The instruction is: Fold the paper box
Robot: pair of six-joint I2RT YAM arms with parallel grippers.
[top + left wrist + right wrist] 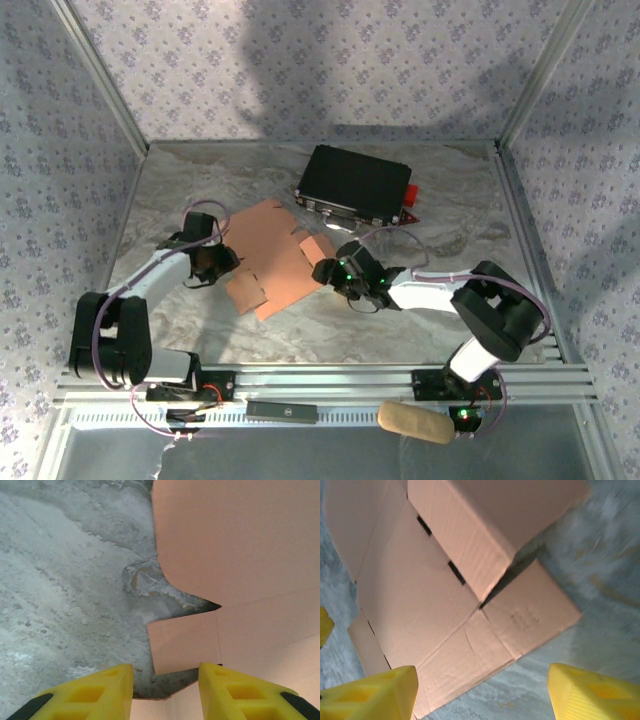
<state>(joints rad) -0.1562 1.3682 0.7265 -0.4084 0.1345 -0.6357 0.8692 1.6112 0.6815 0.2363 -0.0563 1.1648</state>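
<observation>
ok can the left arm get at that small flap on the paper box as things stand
Probably yes. The left hand is open at the edge of the paper box, the small flap lies flat straight ahead of its jaws, and nothing stands between them.

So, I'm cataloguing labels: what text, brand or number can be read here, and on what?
None legible.
Faint mark on a paper box flap: too blurred to read.
Small pale mark on the black bar at the near rail: too small to read.
</observation>
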